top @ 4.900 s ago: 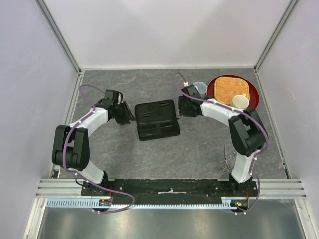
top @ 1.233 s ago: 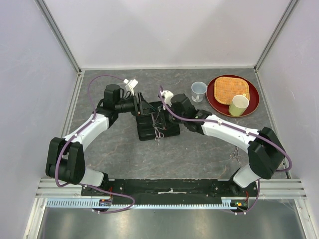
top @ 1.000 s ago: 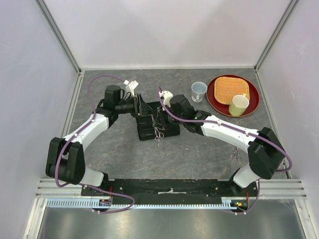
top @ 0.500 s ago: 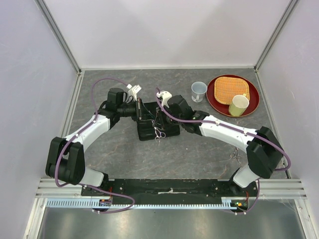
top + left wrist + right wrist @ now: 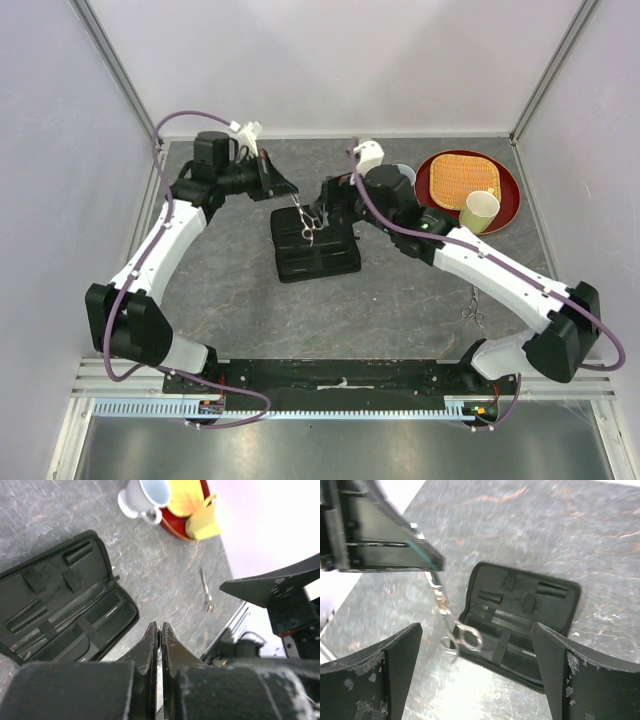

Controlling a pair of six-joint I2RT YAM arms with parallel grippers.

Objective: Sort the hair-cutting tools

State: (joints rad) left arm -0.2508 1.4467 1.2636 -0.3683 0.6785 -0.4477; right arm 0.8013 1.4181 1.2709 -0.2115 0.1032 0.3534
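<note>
My left gripper (image 5: 289,192) is shut on the blade tips of a pair of silver scissors (image 5: 306,224). They hang handles-down above the open black case (image 5: 318,256). In the right wrist view the scissors (image 5: 454,630) dangle from the left fingers (image 5: 395,550). My right gripper (image 5: 333,200) is open and empty, its jaws wide apart on either side of the hanging handles (image 5: 476,626). A second pair of scissors (image 5: 472,311) lies flat on the table at the right (image 5: 206,591). Black toothed combs (image 5: 520,661) sit under the case's straps (image 5: 52,649). The left jaws (image 5: 160,625) are pressed together.
A white cup (image 5: 400,176) stands behind the right arm. A red round tray (image 5: 505,205) at the back right holds a woven mat (image 5: 462,177) and a yellow mug (image 5: 479,211). Walls close the table on three sides.
My left gripper has lifted the scissors out of the case and moved up and back. My right gripper has risen off the case and stands open.
</note>
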